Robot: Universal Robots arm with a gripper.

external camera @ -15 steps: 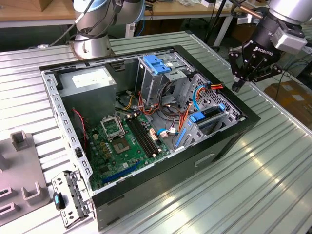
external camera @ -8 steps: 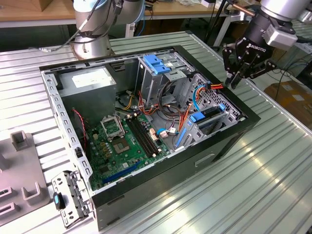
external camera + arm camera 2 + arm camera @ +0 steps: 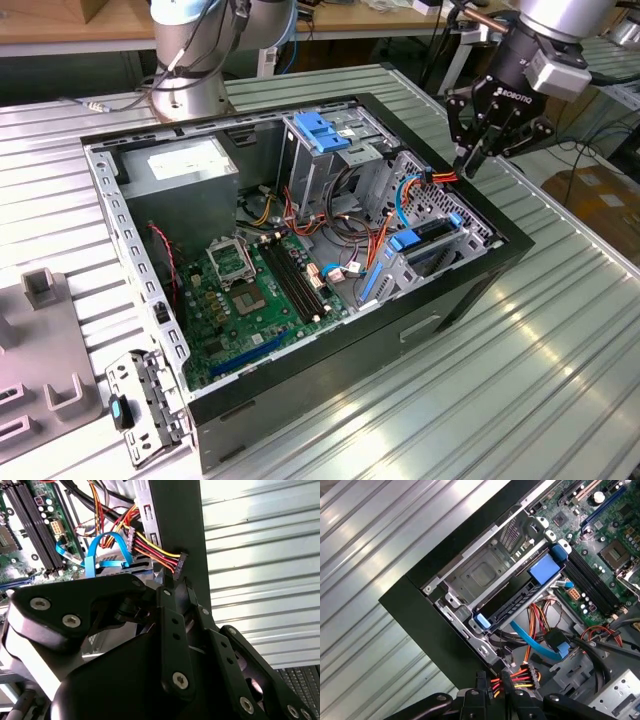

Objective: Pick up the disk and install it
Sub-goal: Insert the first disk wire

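Table [image 3: 560, 380]: ribbed metal, carrying the open computer case [image 3: 470, 290].
Disk [image 3: 433, 234]: inside the case, seated in the drive cage at the case's corner on the exterior view's right, blue rails showing.
Cable [image 3: 443, 176]: red, yellow and orange wires rise from inside the case to a black connector [image 3: 181, 560].
Gripper [image 3: 470, 163]: above the case's rim, just beyond the disk; jaws part open at the connector.
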